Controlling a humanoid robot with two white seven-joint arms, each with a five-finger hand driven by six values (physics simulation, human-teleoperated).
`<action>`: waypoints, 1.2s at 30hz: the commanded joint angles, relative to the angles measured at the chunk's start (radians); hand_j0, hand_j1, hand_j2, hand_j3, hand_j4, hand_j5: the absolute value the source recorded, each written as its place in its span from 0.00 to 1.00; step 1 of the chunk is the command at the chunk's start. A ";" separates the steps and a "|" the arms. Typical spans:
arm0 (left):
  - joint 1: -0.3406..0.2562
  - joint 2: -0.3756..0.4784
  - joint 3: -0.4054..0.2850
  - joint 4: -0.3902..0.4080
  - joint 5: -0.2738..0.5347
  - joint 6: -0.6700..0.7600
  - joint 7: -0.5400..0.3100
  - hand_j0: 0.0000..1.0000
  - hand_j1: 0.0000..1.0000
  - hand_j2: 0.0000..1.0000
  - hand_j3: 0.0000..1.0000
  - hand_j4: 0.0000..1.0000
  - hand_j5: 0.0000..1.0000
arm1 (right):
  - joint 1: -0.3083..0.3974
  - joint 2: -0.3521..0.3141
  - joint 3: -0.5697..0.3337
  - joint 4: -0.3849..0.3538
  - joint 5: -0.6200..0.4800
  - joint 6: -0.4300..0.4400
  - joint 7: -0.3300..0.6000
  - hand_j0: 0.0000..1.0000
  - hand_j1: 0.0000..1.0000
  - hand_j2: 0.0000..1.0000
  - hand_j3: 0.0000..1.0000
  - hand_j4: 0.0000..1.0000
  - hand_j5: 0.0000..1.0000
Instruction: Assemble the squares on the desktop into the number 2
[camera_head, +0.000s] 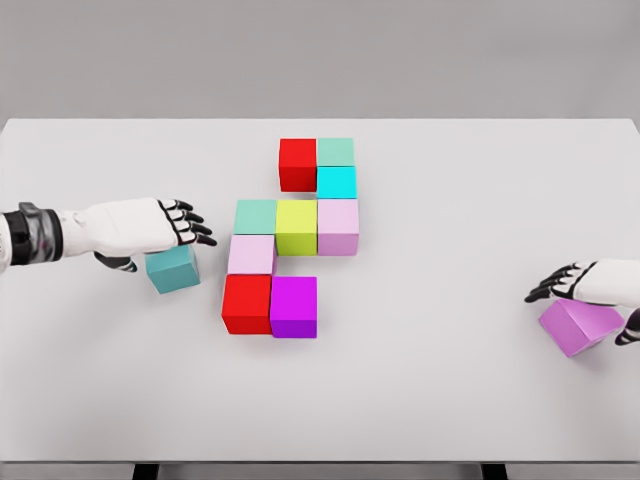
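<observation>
Coloured cubes lie packed together mid-table: a red cube (297, 163), a mint cube (335, 152) and a cyan cube (336, 182) at the top. A row of mint (255, 216), yellow-green (296, 226) and pale pink (338, 226) follows. Below sit a pale pink cube (250, 254), then a red (246, 303) and a magenta cube (293, 306). My left hand (170, 245) hovers open over a loose teal cube (172, 272), fingers pointing right. My right hand (585, 312) at the right edge closes on a turned purple cube (585, 335).
The white table (430, 400) ends at a far edge by the grey wall and a near edge at the picture's bottom.
</observation>
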 joint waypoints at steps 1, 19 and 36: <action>0.000 -0.003 -0.009 0.006 -0.002 0.002 -0.002 1.00 1.00 1.00 1.00 1.00 1.00 | -0.002 0.005 0.004 0.003 0.003 0.002 0.000 1.00 1.00 1.00 1.00 1.00 1.00; 0.006 -0.017 -0.011 0.038 -0.023 0.002 -0.002 0.77 0.77 0.77 0.77 0.77 0.77 | 0.000 0.004 0.004 0.001 0.004 0.002 0.000 0.68 0.68 0.68 0.68 0.68 0.68; -0.075 -0.029 -0.018 0.145 0.067 0.002 0.000 0.40 0.40 0.40 0.40 0.40 0.40 | -0.028 0.125 -0.048 0.044 -0.005 0.002 0.000 0.66 0.66 0.66 0.66 0.66 0.66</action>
